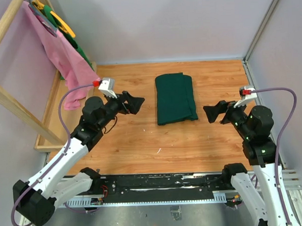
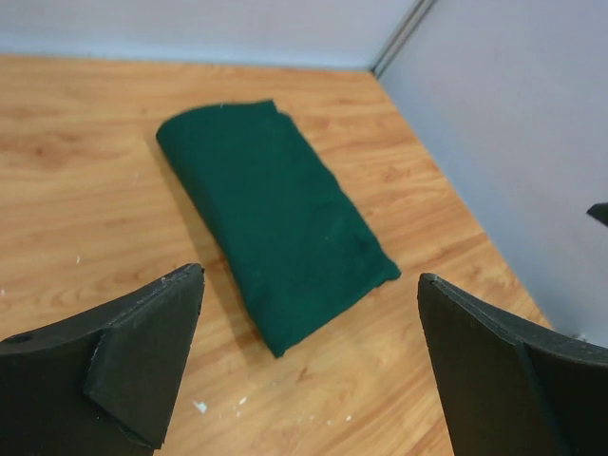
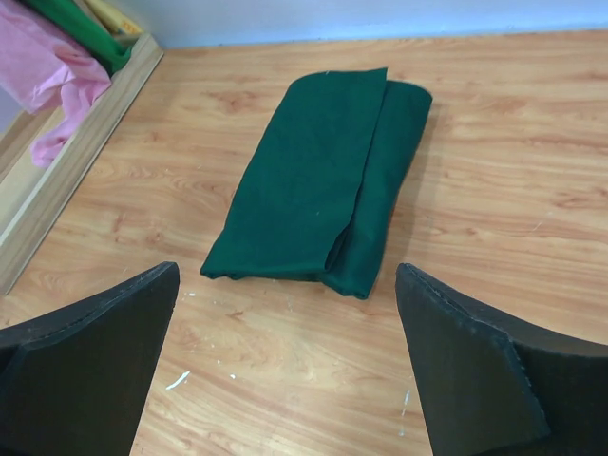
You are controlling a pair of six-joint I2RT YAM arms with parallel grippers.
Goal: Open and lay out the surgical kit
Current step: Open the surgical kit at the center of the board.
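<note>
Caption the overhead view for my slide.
Folded green bundle on the table between the open left gripper and open right gripper.

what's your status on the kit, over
Left gripper open, right gripper open, both empty. Kit folded shut, lying between them. Nothing in the way.

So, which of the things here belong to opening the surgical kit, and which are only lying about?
For the job:
- folded dark green wrap, not yet opened
- left gripper and right gripper, both open and empty, one on each side of the wrap

Just lying about:
- pink cloth hanging on the wooden rack at the left
- yellow item on the same rack
</note>
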